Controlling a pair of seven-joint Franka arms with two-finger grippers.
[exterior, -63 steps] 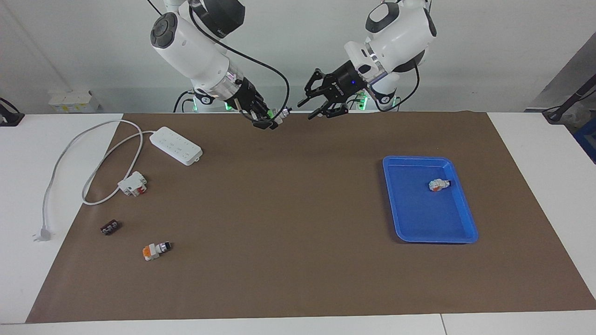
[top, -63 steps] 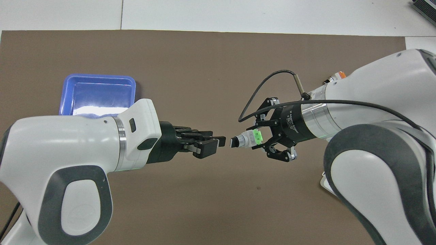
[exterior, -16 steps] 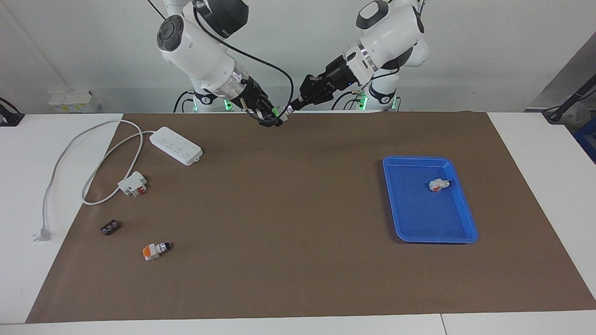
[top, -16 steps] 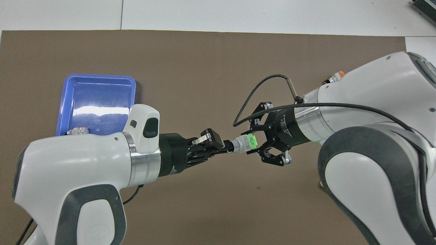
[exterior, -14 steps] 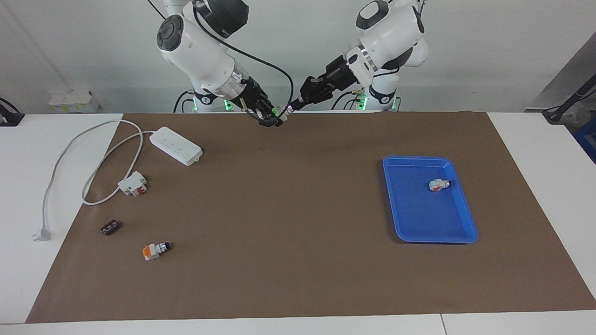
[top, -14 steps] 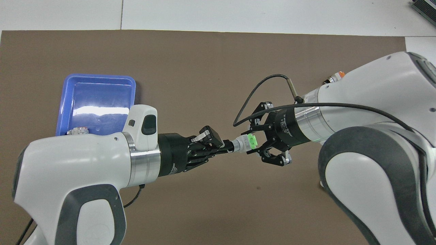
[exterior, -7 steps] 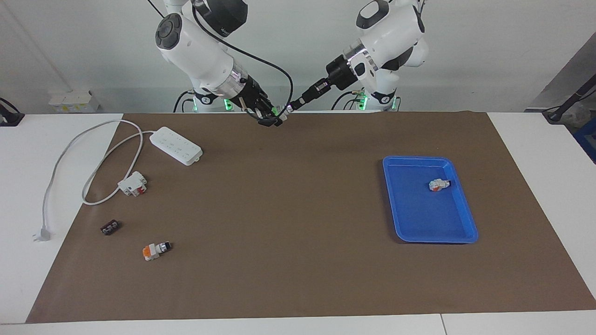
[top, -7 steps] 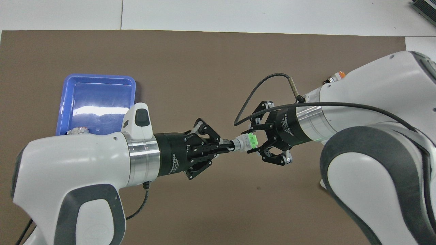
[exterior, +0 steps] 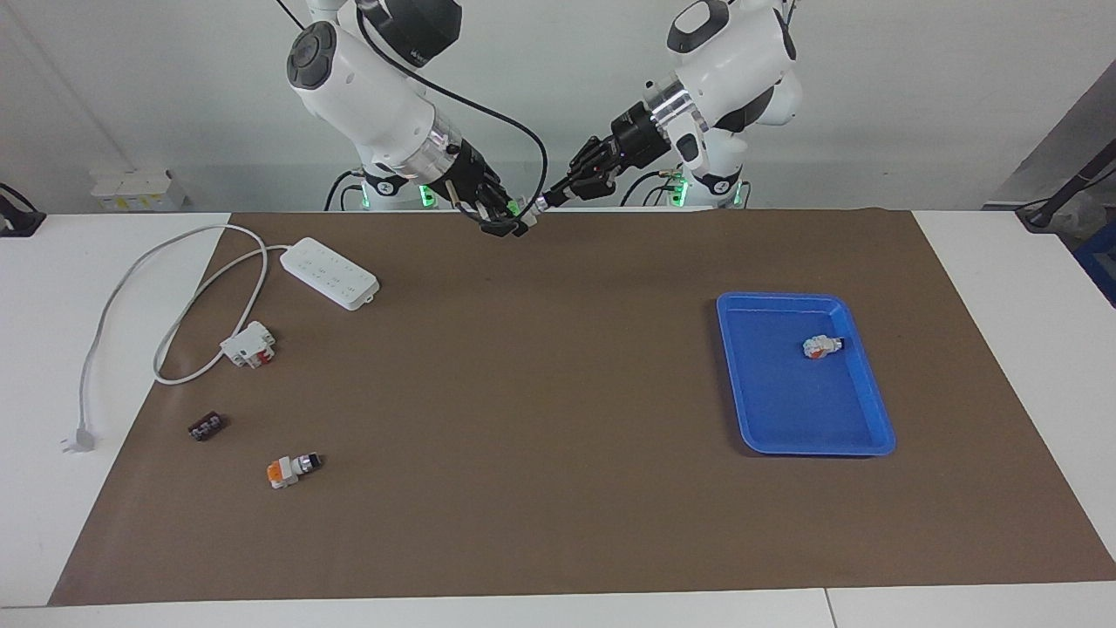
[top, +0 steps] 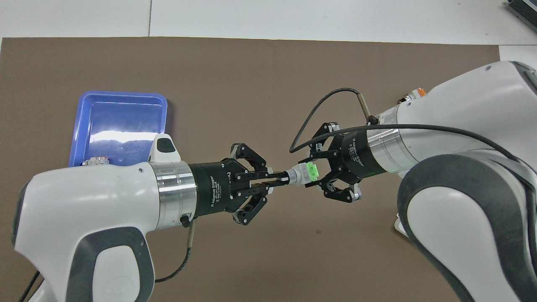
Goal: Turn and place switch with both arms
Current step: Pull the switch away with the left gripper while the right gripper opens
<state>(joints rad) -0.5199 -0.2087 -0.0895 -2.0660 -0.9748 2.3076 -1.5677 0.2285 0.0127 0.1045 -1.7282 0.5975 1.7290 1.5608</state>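
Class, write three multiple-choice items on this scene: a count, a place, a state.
1. How many parts lie in the blue plastic tray? A none; B one; C three.
2. Where is the small white switch with the green end block? A in the tray; B beside the tray; C held in the air by both arms.
3. The left gripper is: A shut on the switch's black knob; B wide open; C hidden.
Key: 1 B, a single orange-ended switch lies there. 2 C, the right gripper clamps its green end. 3 A, its fingertips meet on the knob.

White table [exterior: 1003,288] with brown mat [exterior: 558,392], pale wall [exterior: 915,87].
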